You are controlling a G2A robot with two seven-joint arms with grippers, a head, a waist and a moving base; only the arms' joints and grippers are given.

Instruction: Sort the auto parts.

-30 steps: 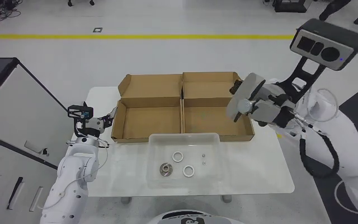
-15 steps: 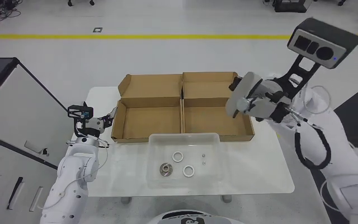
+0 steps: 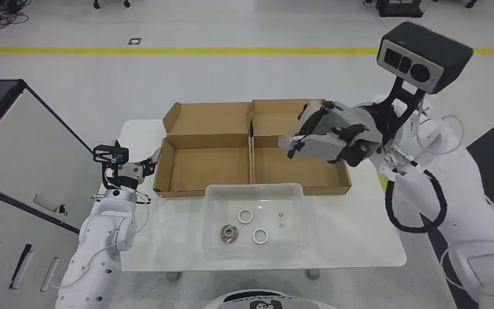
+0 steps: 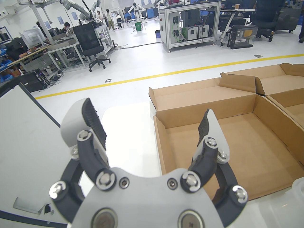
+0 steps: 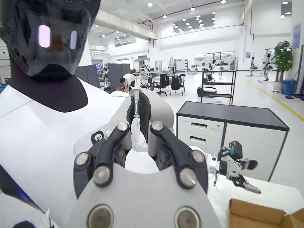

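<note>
Table first: a white top on a pale workshop floor, with a yellow line painted across the floor on the far side.

At the table's left edge I have the left gripper. Its jaws are spread wide with nothing between them, just left of the left cardboard box. That box lies open with its flap back, side by side with the right cardboard box, and both sit toward the far side.

Nearer, in the middle, a clear plastic tray lies just beside the boxes' near walls. It holds a metal ring-shaped part at its left, then a white ring and a second white ring. A couple of small bits lie to their right.

The right gripper hangs over the far left part of the right cardboard box, close to the shared wall. Its pads are drawn in narrow on a silver threaded bolt, pinched near the fingertips, so the bolt is up in the air above that box.
</note>
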